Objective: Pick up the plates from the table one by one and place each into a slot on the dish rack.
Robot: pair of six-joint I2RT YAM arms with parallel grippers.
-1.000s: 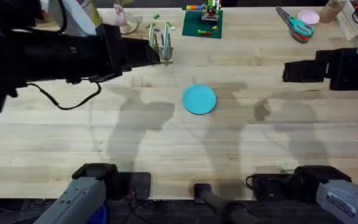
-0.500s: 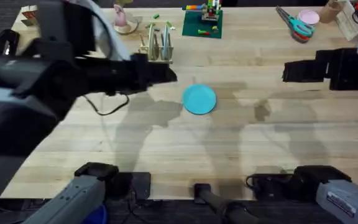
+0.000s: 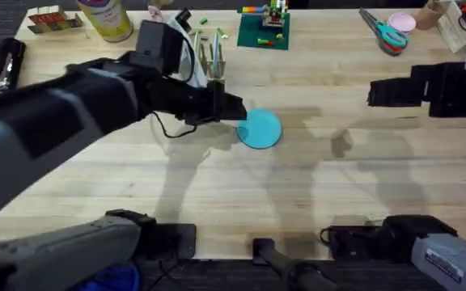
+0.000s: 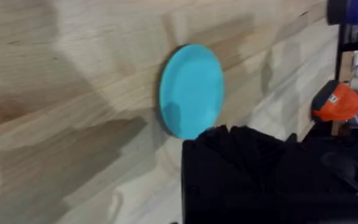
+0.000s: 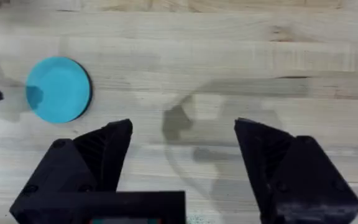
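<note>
reaching across the table [image 3: 217, 194], the left gripper [image 3: 237, 107] is hanging just beside the turquoise plate [image 3: 259, 128], at the edge of it that faces the dish rack [image 3: 207, 55]. i cannot tell whether its fingers are parted or closed; the left wrist view is giving only a dark mass next to the plate. the plate is lying flat on the bare wood, apart from the rack, which is standing a little way beyond the plate toward the far edge of the table, with what looks like a pale plate or two already upright between its dowels.

the right gripper [image 5: 182, 155] is idling well off to the right of the plate, fingers spread wide and holding nothing.

the likely trouble: a thin plate lying flat is offering almost no lip, so a finger coming in too high is probably going to push the plate along the wood instead of getting under it, and a shallow pinch on the rim could let it slip or tilt on the lift. later, a tilted plate may knock a dowel or the plates already slotted.

beyond the plate, past the rack, a green baseplate [image 3: 264, 31] with bricks, a yellow bottle [image 3: 108, 16] and scissors [image 3: 387, 34] are sitting along the far edge. nothing is lying between plate and rack.
</note>
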